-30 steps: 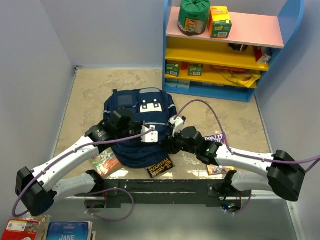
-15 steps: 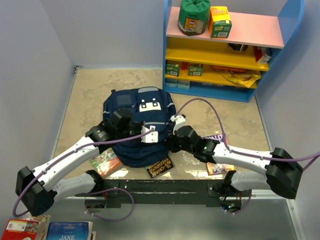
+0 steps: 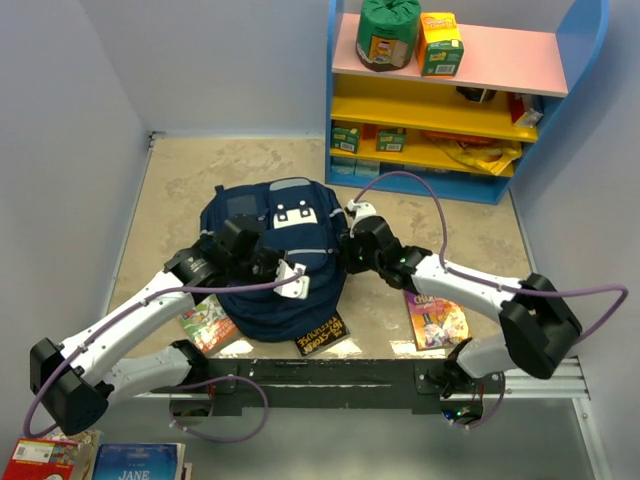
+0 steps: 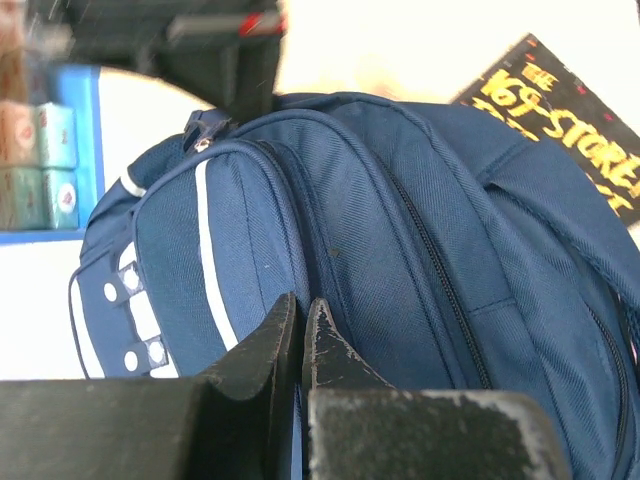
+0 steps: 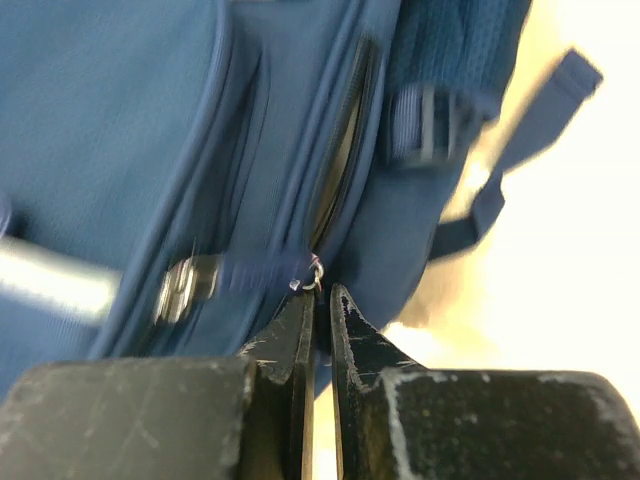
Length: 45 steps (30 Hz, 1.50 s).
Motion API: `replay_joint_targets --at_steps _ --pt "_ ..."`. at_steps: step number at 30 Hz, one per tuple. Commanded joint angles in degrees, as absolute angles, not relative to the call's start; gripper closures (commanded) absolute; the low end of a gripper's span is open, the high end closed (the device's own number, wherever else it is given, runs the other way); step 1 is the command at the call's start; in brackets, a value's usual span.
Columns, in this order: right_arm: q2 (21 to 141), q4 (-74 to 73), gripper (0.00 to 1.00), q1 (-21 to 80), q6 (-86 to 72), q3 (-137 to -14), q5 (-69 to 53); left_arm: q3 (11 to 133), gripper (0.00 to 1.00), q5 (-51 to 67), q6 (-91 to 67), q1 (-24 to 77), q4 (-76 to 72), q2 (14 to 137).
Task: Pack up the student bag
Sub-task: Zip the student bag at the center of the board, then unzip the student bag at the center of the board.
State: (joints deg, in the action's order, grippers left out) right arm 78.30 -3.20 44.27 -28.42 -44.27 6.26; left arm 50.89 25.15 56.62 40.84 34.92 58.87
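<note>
a beige table (image 3: 180,170) in a grey-walled corner, with a coloured shelf (image 3: 500,45) at the far right. the navy student bag (image 3: 270,315) lies mid-table, its length running away from the near edge. the right gripper (image 5: 322,300) looks pinched on a zip pull (image 5: 313,282) at the bag's right side, and the zip track runs straight ahead of it. the left gripper (image 4: 300,310) is clenched against the bag's front; whether it holds a fold cannot be told.
</note>
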Motion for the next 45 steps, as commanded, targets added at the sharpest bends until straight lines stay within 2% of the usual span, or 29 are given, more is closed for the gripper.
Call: replay_joint_targets --at_steps 1,8,11,12,13,15,16,18,19,22,25,32,35,39,40,41,45 --pt "84.5 -5.4 1.00 41.2 -22.0 -49.9 8.5 55.0 1.00 35.6 63.2 40.9 42.7 55.5" --pt "91.5 -6.8 1.00 40.3 -19.2 -55.6 14.1 56.3 1.00 40.3 71.5 41.2 51.1 54.9" --pt "91.8 -5.0 1.00 40.2 -19.8 -56.7 13.6 56.3 1.00 39.7 71.1 41.2 50.1 54.8" --pt "90.3 -3.7 0.95 40.1 -19.9 -56.5 12.8 55.9 1.00 38.9 70.2 41.1 49.1 54.4" --pt "89.2 -2.6 0.82 40.1 -20.0 -55.5 12.4 54.9 1.00 36.8 69.0 41.1 46.4 54.1" --pt "86.2 -0.4 0.73 40.2 -20.5 -53.8 11.9 53.2 1.00 33.2 65.2 41.0 41.1 53.0" --pt "83.3 -0.3 0.61 40.2 -20.8 -52.8 11.8 51.6 1.00 30.4 62.4 40.6 37.6 52.6" --pt "80.8 -0.3 0.46 40.1 -21.2 -50.6 13.7 50.5 1.00 27.5 61.4 40.5 36.8 52.4" --pt "78.2 -0.3 0.40 40.2 -21.9 -49.8 14.2 49.8 1.00 25.7 61.7 40.4 38.3 52.6" --pt "74.5 -0.6 0.33 40.1 -24.9 -46.5 16.6 48.9 1.00 23.5 60.8 40.5 40.4 53.4" --pt "73.8 -2.8 0.33 39.9 -28.2 -44.2 18.6 46.9 1.00 23.6 59.6 40.4 39.7 53.8" --pt "76.5 -3.8 0.43 39.5 -33.4 -39.7 16.9 45.4 1.00 23.0 57.5 40.7 34.2 57.7" --pt "75.4 -1.9 0.43 39.5 -33.7 -38.1 16.3 45.4 0.91 23.3 56.3 41.4 32.3 59.8" --pt "74.1 0.7 0.43 38.9 -34.0 -37.4 15.1 46.0 0.87 24.2 56.7 43.7 30.8 62.5" --pt "73.7 1.7 0.43 38.8 -34.0 -37.2 14.6 46.5 0.78 25.3 57.3 44.7 30.9 62.9" --pt "73.7 3.0 0.43 38.7 -33.9 -37.2 13.9 47.0 0.01 25.9 57.4 45.4 30.9 63.9" --pt "75.6 2.6 0.44 38.4 -34.1 -38.4 14.2 50.3 0.00 25.4 55.2 49.6 30.0 67.2"
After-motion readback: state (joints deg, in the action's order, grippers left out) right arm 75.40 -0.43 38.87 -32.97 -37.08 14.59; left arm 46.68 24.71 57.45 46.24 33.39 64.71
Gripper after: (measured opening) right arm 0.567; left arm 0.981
